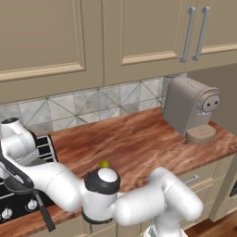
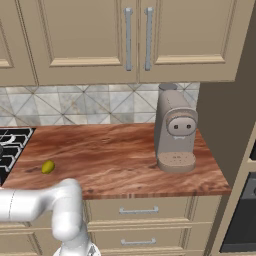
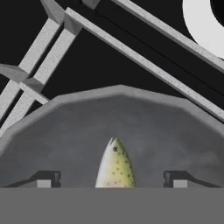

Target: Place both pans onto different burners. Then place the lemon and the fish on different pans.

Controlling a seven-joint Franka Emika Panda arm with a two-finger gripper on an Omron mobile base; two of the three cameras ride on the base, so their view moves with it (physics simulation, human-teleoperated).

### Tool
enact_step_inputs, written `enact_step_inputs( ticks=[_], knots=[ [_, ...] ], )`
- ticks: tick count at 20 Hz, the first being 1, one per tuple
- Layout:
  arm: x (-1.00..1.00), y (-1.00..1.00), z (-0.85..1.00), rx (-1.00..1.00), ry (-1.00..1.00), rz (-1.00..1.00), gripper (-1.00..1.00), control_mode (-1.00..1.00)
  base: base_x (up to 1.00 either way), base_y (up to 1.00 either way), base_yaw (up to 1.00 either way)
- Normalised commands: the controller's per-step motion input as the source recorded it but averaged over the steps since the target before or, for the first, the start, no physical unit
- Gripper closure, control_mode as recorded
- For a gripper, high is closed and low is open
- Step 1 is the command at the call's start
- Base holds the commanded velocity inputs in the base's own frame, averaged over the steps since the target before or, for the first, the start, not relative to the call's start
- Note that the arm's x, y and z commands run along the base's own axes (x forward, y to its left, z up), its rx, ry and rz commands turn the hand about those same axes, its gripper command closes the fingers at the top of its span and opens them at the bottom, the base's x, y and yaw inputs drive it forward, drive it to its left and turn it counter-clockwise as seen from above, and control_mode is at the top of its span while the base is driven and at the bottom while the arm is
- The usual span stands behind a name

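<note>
Over the black hob at the worktop's left end, the gripper (image 3: 112, 179) stands wide open around nothing, the speckled silvery fish (image 3: 115, 165) lying in the grey-lined pan (image 3: 65, 131), leaving 1 small yellow-green lemon (image 2: 48, 166) near the worktop's front edge.

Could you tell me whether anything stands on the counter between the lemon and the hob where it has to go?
Nothing visible does. The lemon lies alone on the wooden counter, close to the hob's grate, with bare wood between them. The coffee machine stands well off on the other side.
</note>
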Motion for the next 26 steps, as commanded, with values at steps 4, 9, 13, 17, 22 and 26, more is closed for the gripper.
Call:
enact_step_inputs(
  ticks=[4,9,13,17,22,26],
  knots=[
    [-0.35,-0.08,0.10,0.00,0.00,0.00,-1.00,-1.00,0.00,0.00,0.00],
    [-0.61,-0.23,0.25,0.00,-0.03,0.00,-1.00,-1.00,0.00,0.00,0.00],
    [-0.56,-0.45,0.34,0.00,-0.09,0.00,-1.00,-1.00,0.00,0.00,0.00],
    [-0.58,-0.66,0.25,0.00,-0.19,0.00,-1.00,-1.00,0.00,0.00,0.00],
    [-0.59,-0.75,0.45,0.01,-0.29,0.00,-1.00,-1.00,0.00,0.00,0.00],
    [-0.53,-0.82,0.70,0.07,-0.27,0.00,-1.00,-1.00,0.00,0.00,0.00]
  ],
)
